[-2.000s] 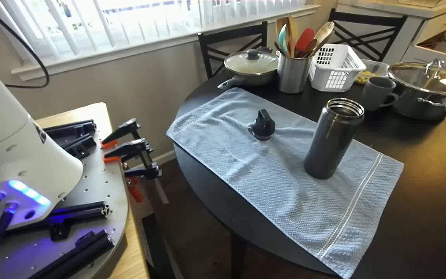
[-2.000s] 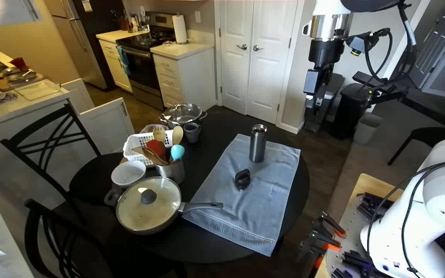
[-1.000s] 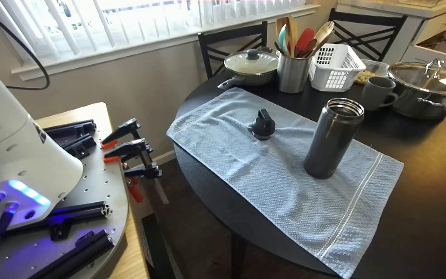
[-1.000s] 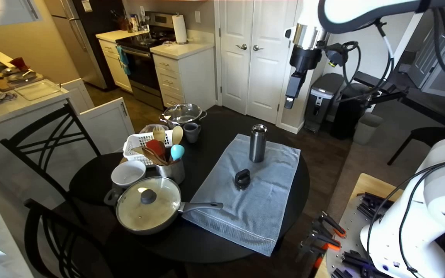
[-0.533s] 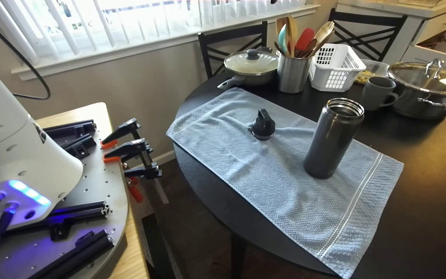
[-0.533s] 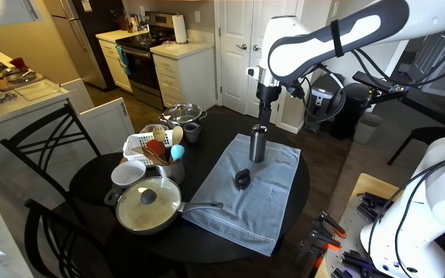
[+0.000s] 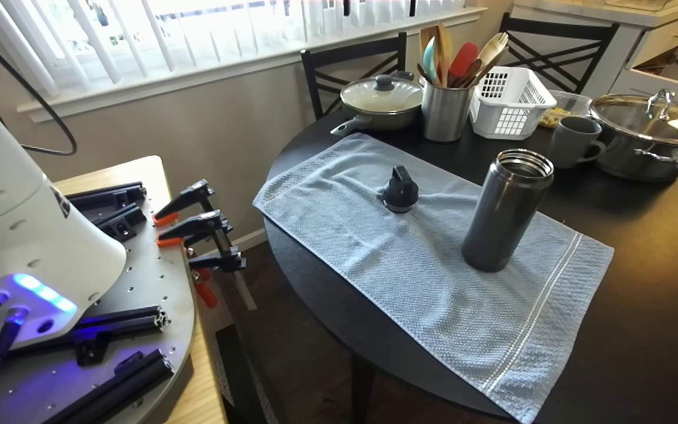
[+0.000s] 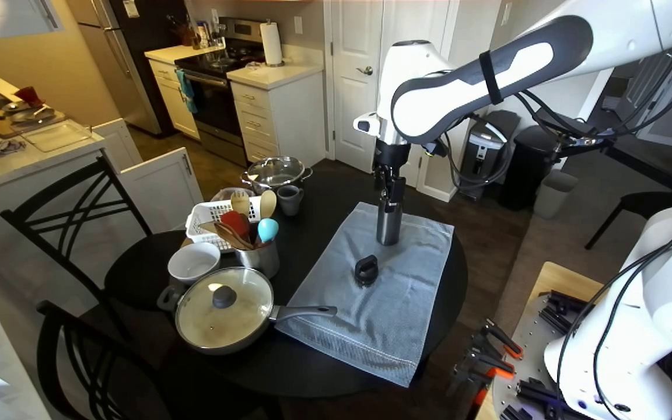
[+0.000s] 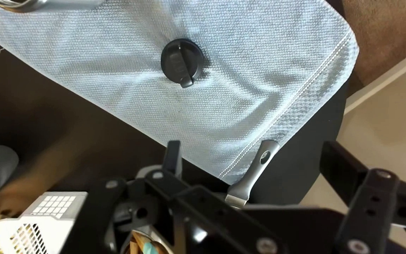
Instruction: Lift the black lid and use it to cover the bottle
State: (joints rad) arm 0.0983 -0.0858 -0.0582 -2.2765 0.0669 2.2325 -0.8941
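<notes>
The black lid lies knob-up on a blue-grey towel; it also shows in an exterior view and in the wrist view. The dark metallic bottle stands upright and uncapped on the towel beside the lid. In an exterior view its lower body shows and the gripper overlaps its top. Part of its rim shows at the wrist view's upper left. My gripper is open and empty, high above the table. Its fingertips peek in at the top of an exterior view.
A lidded pan has its handle over a towel corner. A utensil holder, white basket, grey mug and steel pot stand along the far side. Clamps sit at the robot's base edge.
The arm has swung in from the right over the table and come lower in an exterior view. The fingertips have entered at the top of an exterior view. Lid and bottle have not moved.
</notes>
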